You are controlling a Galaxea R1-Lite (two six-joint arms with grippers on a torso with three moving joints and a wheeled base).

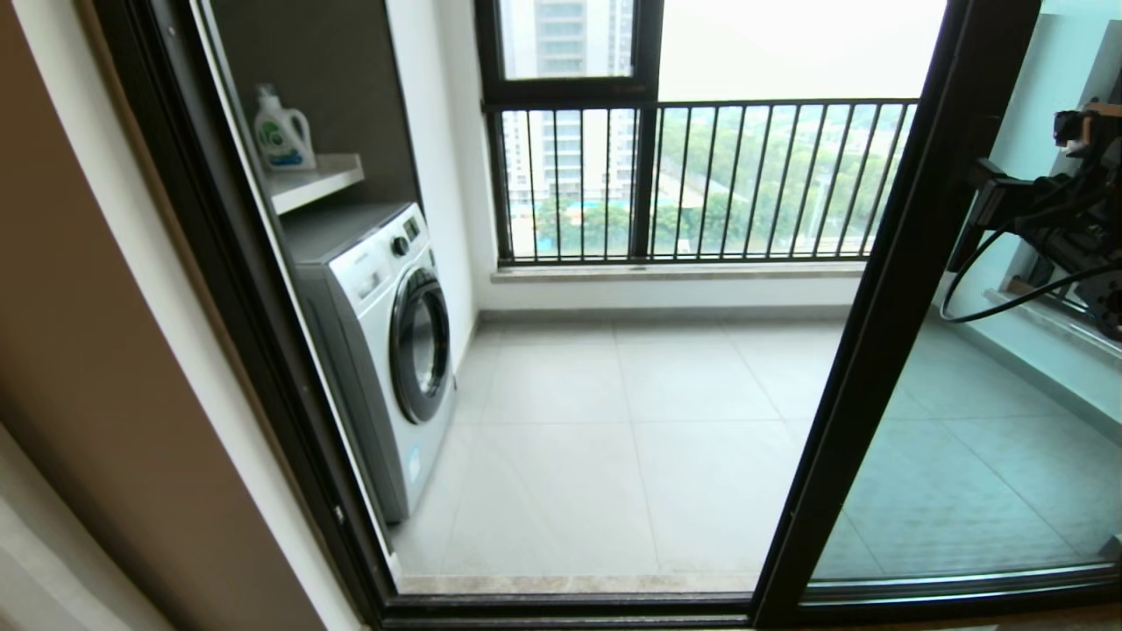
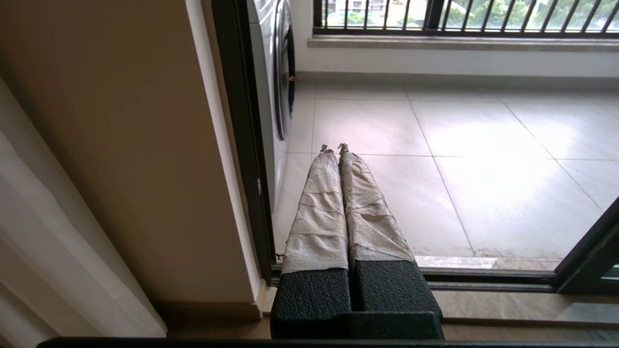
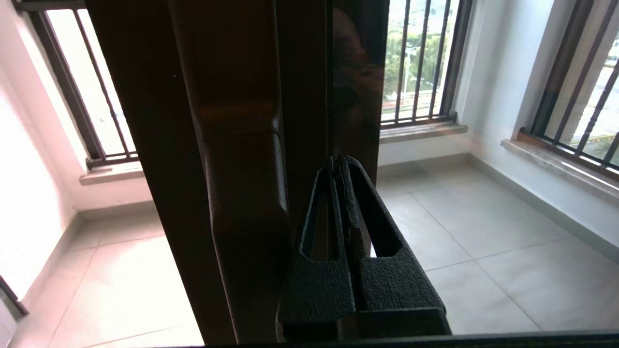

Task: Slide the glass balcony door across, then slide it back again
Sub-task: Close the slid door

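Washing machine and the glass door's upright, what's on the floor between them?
Nothing: head view shows only bare floor tiles between the washing machine and the glass balcony door upright.

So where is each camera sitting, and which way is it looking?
Head view: sits up on the robot's head, looking down and forward through the open doorway at the balcony floor, washing machine and glass balcony door; the right arm shows at the right edge.
Left wrist view: sits behind the left tool, low by the wall, facing the balcony; its shut taped fingers show.
Right wrist view: sits behind the right tool, shut, right up against the door's dark frame.
All three share the tiled floor and barred window.
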